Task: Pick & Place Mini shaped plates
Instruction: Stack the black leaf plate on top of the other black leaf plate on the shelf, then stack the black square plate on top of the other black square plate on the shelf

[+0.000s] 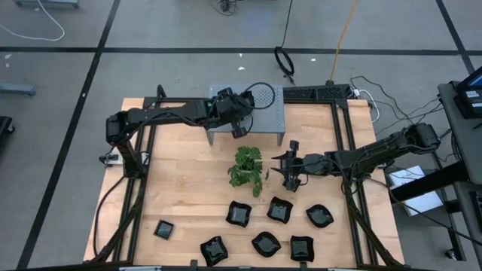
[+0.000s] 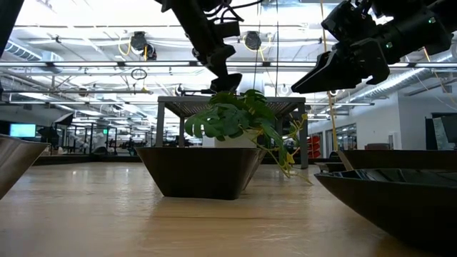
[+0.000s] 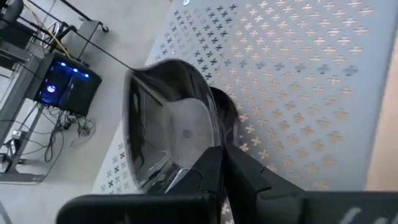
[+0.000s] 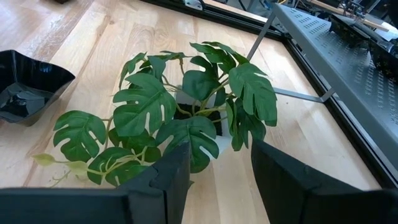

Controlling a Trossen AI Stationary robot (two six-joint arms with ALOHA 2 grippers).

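One glossy plate (image 3: 168, 118), pinched at its rim by the left gripper (image 3: 205, 168) over the shelf (image 3: 298, 81), looks light, rigid, slippery; right gripper (image 4: 214, 168) fingers spread, empty.

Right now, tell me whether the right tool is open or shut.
Open. The right tool hangs beside the plant with a clear gap between its fingers, nothing in it.

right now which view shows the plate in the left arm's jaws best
The left wrist view: the glossy black plate fills the frame, pinched at its rim over the grey perforated shelf. In the high view the left gripper hides it; the low view shows only the arm; the right wrist view misses it.
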